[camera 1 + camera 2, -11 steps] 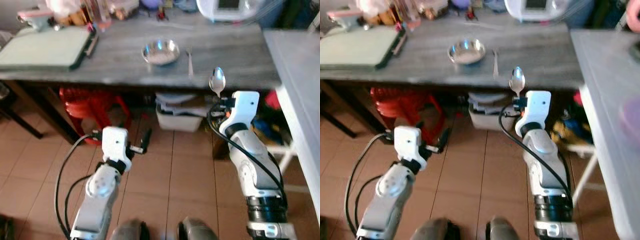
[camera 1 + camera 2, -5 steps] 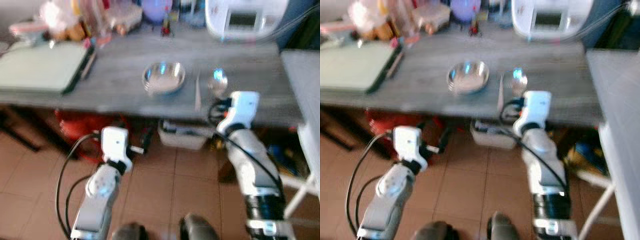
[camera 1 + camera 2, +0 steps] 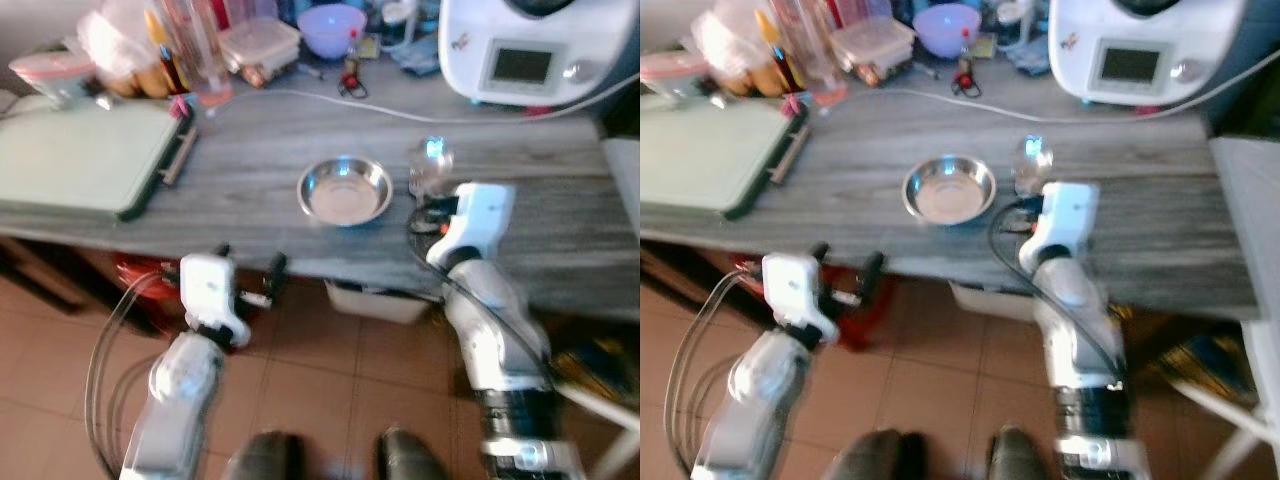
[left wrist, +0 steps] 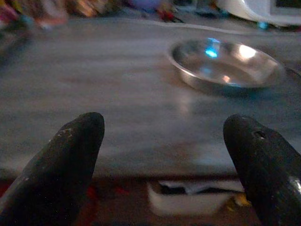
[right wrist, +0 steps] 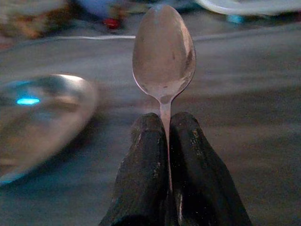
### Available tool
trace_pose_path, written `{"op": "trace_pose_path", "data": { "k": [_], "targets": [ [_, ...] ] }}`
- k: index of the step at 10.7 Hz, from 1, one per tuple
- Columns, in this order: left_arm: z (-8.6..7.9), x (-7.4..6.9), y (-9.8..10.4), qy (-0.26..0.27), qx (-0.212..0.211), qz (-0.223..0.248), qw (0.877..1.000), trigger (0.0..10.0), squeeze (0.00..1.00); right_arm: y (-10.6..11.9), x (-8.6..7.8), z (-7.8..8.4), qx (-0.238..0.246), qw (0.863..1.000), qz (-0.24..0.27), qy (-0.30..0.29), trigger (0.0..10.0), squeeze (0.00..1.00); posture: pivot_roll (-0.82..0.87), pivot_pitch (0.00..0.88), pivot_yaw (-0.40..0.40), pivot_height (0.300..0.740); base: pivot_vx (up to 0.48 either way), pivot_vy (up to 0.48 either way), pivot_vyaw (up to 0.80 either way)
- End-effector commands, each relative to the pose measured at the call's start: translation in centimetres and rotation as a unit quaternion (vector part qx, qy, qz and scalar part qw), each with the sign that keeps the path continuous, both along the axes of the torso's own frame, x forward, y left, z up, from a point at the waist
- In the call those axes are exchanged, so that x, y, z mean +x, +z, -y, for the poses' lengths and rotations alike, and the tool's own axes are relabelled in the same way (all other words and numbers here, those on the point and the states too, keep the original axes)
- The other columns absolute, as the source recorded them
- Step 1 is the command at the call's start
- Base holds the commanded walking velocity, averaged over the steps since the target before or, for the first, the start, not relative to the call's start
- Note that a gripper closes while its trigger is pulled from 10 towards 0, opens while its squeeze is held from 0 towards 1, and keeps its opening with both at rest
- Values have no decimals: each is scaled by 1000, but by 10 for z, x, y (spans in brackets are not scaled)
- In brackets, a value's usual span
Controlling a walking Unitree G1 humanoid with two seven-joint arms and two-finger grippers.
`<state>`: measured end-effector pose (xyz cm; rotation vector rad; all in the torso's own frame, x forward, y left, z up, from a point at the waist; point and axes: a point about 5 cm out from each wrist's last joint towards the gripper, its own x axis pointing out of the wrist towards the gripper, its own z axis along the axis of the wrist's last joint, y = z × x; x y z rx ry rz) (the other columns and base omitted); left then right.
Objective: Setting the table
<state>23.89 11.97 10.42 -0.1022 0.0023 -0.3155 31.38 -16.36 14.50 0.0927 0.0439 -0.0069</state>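
Note:
A steel bowl [image 3: 345, 190] sits near the middle of the grey wooden table [image 3: 240, 185]. My right gripper [image 5: 167, 125] is shut on the handle of a metal spoon [image 5: 163, 52], which stands upright. The spoon [image 3: 432, 155] is held just right of the bowl, above the table near its front edge. My left gripper [image 3: 249, 272] is open at the table's front edge, left of the bowl and lower, with nothing between its fingers [image 4: 70, 155]. In the left wrist view the bowl [image 4: 225, 66] lies ahead on the table top.
A green board [image 3: 80, 150] lies on the table's left part. A white appliance [image 3: 530, 50], a purple bowl [image 3: 330, 18], containers and a white cable [image 3: 300, 98] crowd the back. Another table [image 3: 625, 170] adjoins on the right. A white bin [image 3: 385, 300] stands underneath.
The camera has moved up to the table, so everything looks nearer. My right gripper with the spoon now stands over the table beside the bowl; my left gripper reaches the front edge.

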Motion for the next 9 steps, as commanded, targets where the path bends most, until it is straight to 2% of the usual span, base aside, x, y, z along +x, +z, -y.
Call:
{"op": "trace_pose_path", "data": {
  "k": [1, 2, 4, 7, 9],
  "targets": [
    [-9, -3, 0, 8, 9, -3, 1000, 10000, 0, -3, -1, -1, 5, 1000, -3, -5, 10000, 0, 16, 143, 71, 740, 0, 0, 0],
    [-10, -3, 0, 10, 10, -3, 1000, 10000, 0, -4, -1, 2, 2, 1000, -5, -10, 10000, 0, 17, 147, 72, 740, 0, 0, 0],
    [-10, -4, 1, 10, 10, -5, 1000, 10000, 0, -5, 0, 9, 1, 1000, -10, -22, 10000, 0, 17, 155, 74, 740, 0, 0, -800],
    [-11, -6, 2, 13, 8, -9, 1000, 10000, 0, -5, 4, 18, 7, 999, -15, -39, 10000, 0, 24, 171, 80, 740, 0, 0, 0],
    [-13, -7, 2, 18, 7, -15, 1000, 10000, 0, -4, 9, 20, 5, 999, -15, -38, 10000, 0, 30, 190, 84, 740, 0, 0, -269]
  ]
}}
